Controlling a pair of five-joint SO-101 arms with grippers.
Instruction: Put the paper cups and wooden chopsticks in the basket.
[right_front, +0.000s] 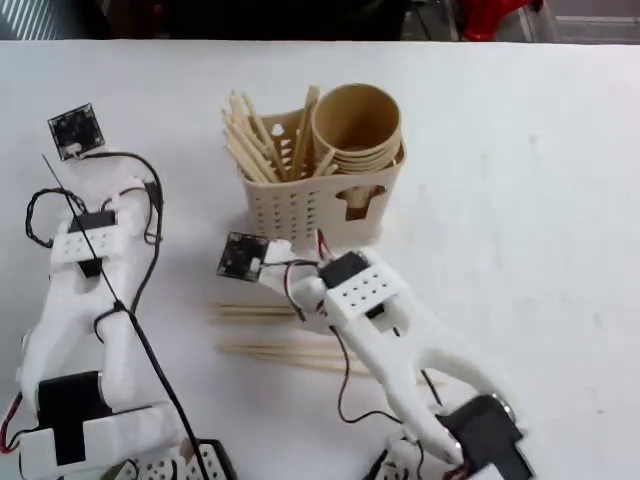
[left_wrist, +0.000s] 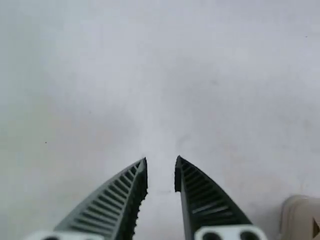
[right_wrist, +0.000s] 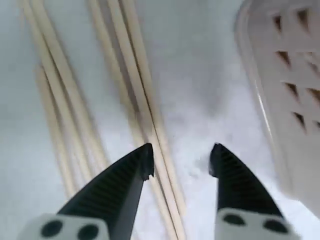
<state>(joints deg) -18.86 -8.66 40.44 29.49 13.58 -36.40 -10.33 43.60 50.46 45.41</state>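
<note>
The beige slotted basket (right_front: 320, 205) stands mid-table and holds stacked paper cups (right_front: 356, 125) and a bundle of wooden chopsticks (right_front: 255, 145). More chopsticks (right_front: 262, 312) lie flat on the table in front of it, in two loose groups (right_wrist: 142, 95). My right arm (right_front: 362, 292) reaches over them. Its gripper (right_wrist: 182, 154) is open just above the table, with one finger over a pair of chopsticks and the basket wall (right_wrist: 280, 95) beside the other. My left gripper (left_wrist: 160, 167) hovers over bare table at the left, its tips slightly apart and holding nothing.
The white table (right_front: 520, 180) has free room to the right of the basket and behind it. Black cables (right_front: 140, 300) trail over the left arm (right_front: 85, 245). A beige corner (left_wrist: 300, 217), seemingly of the basket, sits beside the left gripper.
</note>
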